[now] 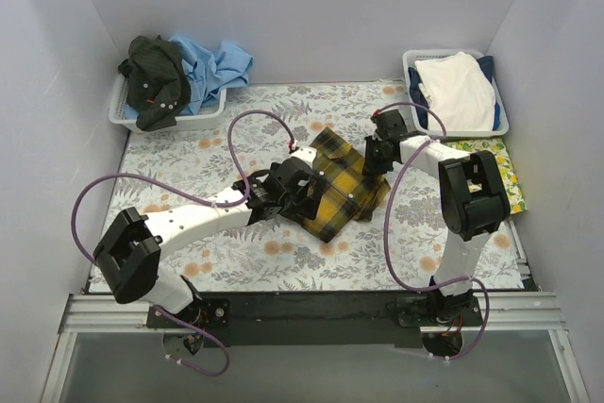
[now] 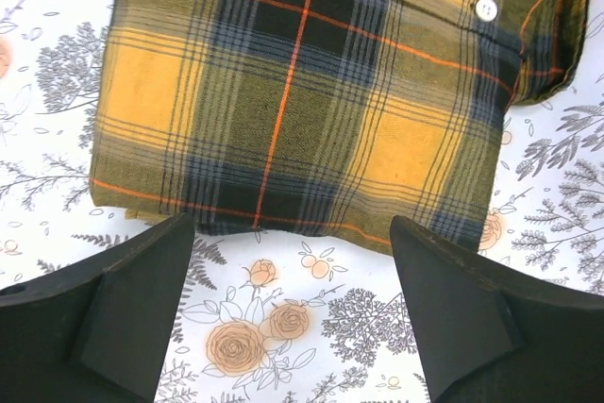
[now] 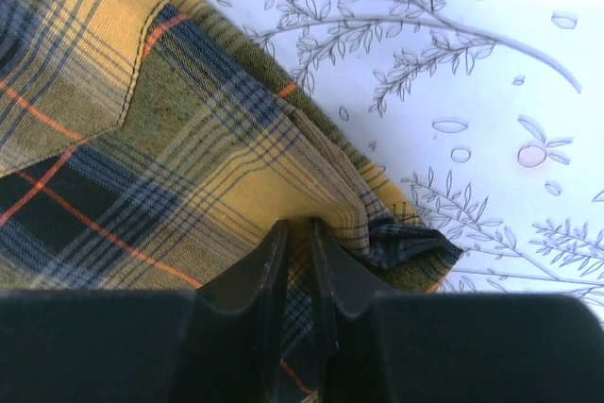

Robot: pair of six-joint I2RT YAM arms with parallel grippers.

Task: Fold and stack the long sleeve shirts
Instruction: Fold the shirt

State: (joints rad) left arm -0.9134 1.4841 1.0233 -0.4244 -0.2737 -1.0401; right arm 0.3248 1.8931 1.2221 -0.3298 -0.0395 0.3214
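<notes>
A yellow-and-black plaid shirt [image 1: 342, 186] lies folded in the middle of the table. My left gripper [image 1: 300, 197] is open at its left edge, raised over the table cover. In the left wrist view the plaid shirt [image 2: 311, 92] lies just beyond my spread fingers [image 2: 142, 299], which hold nothing. My right gripper [image 1: 377, 153] is at the shirt's far right corner. In the right wrist view its fingertips [image 3: 294, 233] are shut on a pinched fold of the plaid cloth [image 3: 189, 167]. A dark shirt [image 1: 156, 77] and a light blue shirt [image 1: 212, 63] lie in the back left basket.
A white basket [image 1: 123, 110] at the back left holds the other shirts. A second basket [image 1: 412, 68] at the back right holds white and blue cloth [image 1: 460, 90]. A yellow floral cloth [image 1: 505, 172] lies at the right edge. White walls enclose the table.
</notes>
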